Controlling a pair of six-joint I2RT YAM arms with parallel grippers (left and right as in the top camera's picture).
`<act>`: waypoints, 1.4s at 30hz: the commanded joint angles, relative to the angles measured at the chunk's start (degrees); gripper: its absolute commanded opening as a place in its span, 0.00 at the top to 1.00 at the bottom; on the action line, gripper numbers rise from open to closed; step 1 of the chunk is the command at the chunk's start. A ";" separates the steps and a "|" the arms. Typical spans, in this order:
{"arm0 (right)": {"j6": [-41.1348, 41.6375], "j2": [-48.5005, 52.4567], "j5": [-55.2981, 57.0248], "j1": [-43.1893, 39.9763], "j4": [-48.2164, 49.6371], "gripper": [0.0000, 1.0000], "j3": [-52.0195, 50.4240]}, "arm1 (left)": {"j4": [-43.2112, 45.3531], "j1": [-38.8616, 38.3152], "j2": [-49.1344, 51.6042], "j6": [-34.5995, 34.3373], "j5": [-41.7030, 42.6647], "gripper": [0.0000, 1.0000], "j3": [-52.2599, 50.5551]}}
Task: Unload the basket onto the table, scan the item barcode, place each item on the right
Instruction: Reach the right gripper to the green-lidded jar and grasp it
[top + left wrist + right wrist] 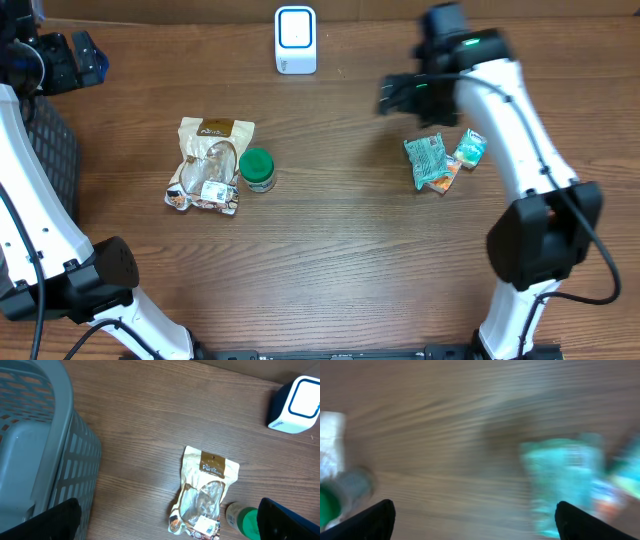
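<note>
Teal packets (pixel 562 477) show as blur in the right wrist view.

table (pixel 330 230): matt brown wood | pouch (pixel 207 490): glossy film | basket (pixel 30 435): grey plastic | scanner (pixel 295 40): smooth white plastic

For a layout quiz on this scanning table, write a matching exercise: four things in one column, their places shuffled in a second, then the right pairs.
Things
1. white scanner
2. tan snack pouch
3. green-lidded jar
4. teal packets

Places, overhead view
A. small cluster, right of centre
B. close beside the pouch, on its right
C. top of the view, middle
D. lying flat, left of centre

Pairs: 1-C, 2-D, 3-B, 4-A
</note>
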 commanded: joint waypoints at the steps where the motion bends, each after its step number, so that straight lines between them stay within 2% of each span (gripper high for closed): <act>1: -1.99 -0.59 -1.88 8.00 5.81 0.00 0.55 | 0.02 -0.39 -1.01 0.66 0.02 0.00 1.16; 8: -8.50 3.72 -1.38 21.57 12.20 0.00 0.48 | 0.02 -0.39 -1.01 0.66 0.02 0.00 1.16; 17: -9.97 6.71 1.81 28.85 15.15 0.00 0.48 | 0.02 -0.39 -1.01 0.66 0.02 0.00 1.16; 24: -11.02 9.60 1.79 31.01 17.64 0.00 0.48 | 0.00 -0.39 -1.01 0.66 0.02 0.00 1.16; 30: -11.78 12.92 10.10 31.04 20.90 0.00 0.48 | 0.00 -0.39 -1.01 0.66 0.02 0.00 1.16; 38: -15.63 15.91 10.64 30.88 24.76 0.01 0.48 | 0.00 -0.39 -1.01 0.66 0.02 0.00 1.16; 40: -15.72 16.24 10.64 30.75 25.16 0.04 0.48 | 0.00 -0.39 -1.01 0.66 0.02 0.00 1.16; 42: -15.69 16.26 10.62 30.64 25.81 0.11 0.48 | 0.00 -0.39 -1.01 0.66 0.02 0.00 1.16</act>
